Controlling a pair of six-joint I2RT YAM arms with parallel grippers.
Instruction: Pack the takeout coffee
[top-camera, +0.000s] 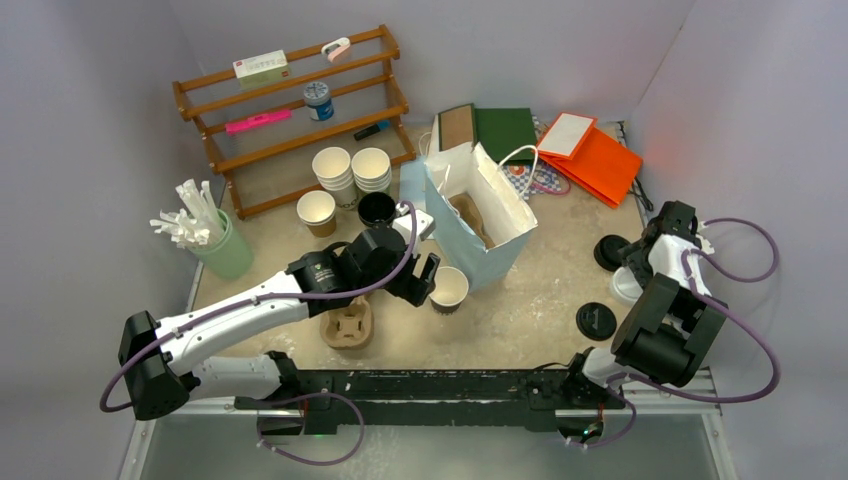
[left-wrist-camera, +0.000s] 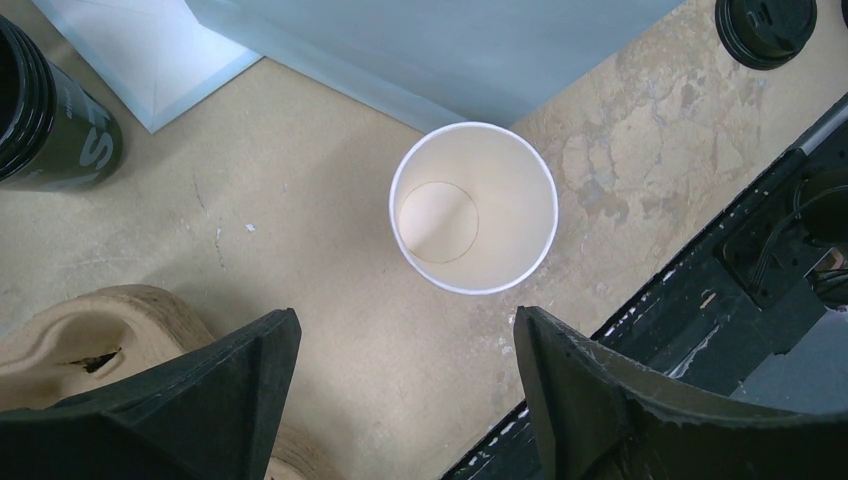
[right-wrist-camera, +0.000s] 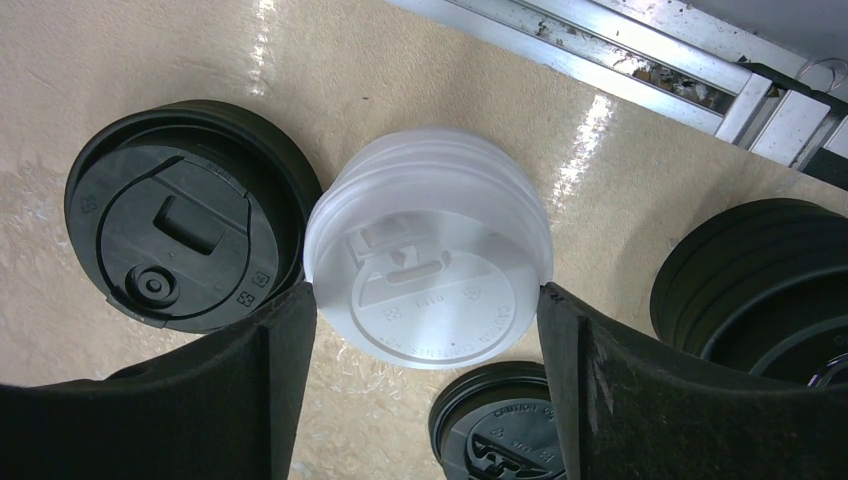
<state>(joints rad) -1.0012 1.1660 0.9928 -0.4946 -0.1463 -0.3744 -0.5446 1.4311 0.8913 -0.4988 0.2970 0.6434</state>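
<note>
The small white paper cup stands upright, open-topped, cream inside.

A mottled beige table is carrying clutter. A wooden rack is standing back left, a green cup of straws sitting near the left edge. Stacked white cups and a black cup are sitting before the rack. A pale blue paper bag is standing open mid-table, a lidless white paper cup sitting just beside it and a cardboard cup carrier lying nearer. At right, black lids are lying around a white lid.
</note>
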